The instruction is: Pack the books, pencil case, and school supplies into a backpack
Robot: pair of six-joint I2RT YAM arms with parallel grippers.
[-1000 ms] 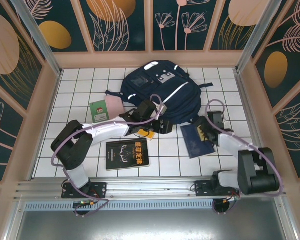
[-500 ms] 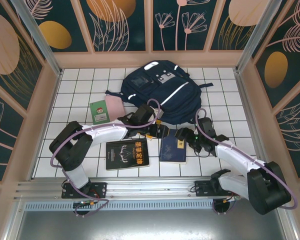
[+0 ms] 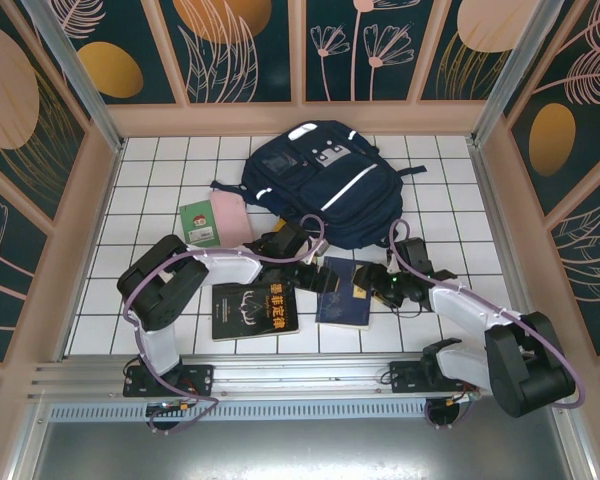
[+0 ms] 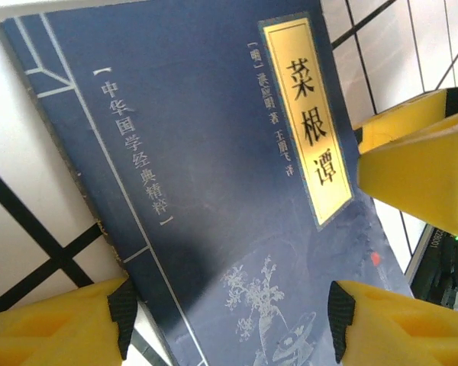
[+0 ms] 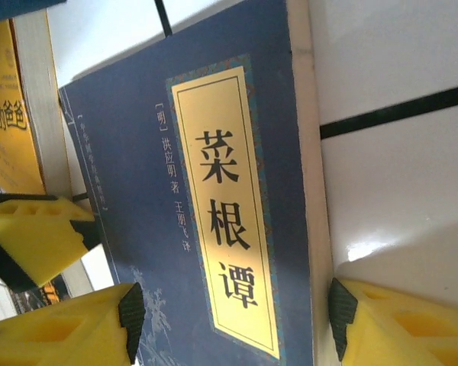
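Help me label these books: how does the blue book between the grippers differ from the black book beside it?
The blue book has a yellow title label with dark characters; the black book carries orange characters. The blue book lies between the left gripper and right gripper; the black book lies to its left, outside both. Both lie closed, flat on the tiled table.

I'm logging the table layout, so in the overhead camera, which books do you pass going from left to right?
From the left: small green book → black book → blue book.
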